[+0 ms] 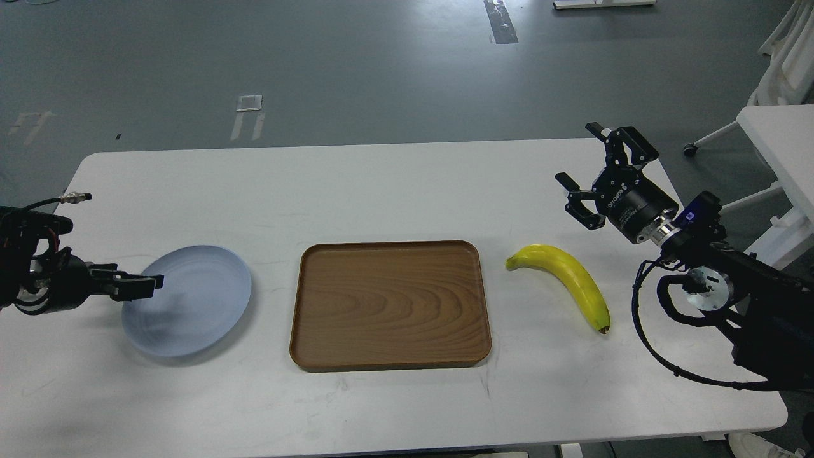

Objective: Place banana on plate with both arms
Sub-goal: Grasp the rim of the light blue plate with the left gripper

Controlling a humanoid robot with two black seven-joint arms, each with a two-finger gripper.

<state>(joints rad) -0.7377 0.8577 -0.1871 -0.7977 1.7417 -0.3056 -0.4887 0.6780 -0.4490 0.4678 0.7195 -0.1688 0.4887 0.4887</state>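
One banana, one plate, one tray.

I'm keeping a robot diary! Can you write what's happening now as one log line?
banana: on table, right of tray | plate: empty | left gripper: at plate | right gripper: open

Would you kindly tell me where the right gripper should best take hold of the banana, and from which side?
Probably at its thick middle, coming from above. The banana lies flat on the table, curving from the greenish stem near the tray down to its dark tip. The right gripper, open and nearest it, could straddle the middle across its width.
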